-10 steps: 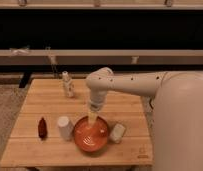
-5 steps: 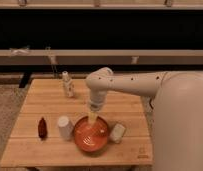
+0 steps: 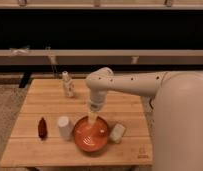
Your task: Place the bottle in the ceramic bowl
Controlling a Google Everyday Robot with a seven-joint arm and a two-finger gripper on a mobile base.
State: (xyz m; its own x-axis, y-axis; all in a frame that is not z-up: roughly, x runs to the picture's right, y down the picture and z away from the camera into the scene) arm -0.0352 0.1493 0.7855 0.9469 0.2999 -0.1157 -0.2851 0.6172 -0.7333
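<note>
Gripper [image 3: 92,119] low over the ceramic bowl [image 3: 93,141]; bottle [image 3: 68,84] upright on the wooden table [image 3: 40,102], away from the bowl.

On the left of the tabletop, towards its near edge: small dark red-brown bottle [image 3: 42,127], upright. Just right of it, apart: plain white cup [image 3: 65,128], close beside the bowl's left rim. Further back, up and left of frame centre: pale bottle with narrow neck and light label, standing alone, well apart from the bowl. Lower centre: orange-red glossy bowl with pale swirls. Directly above its rear part: gripper pointing straight down, its pale tip reaching within the rim. Part open; released or grasping: cannot tell. Right of the bowl, against its rim: small pale object [image 3: 116,132], kind unclear. From the right edge of the frame: white arm [image 3: 132,83], stretched leftward, bent down at the wrist.
</note>
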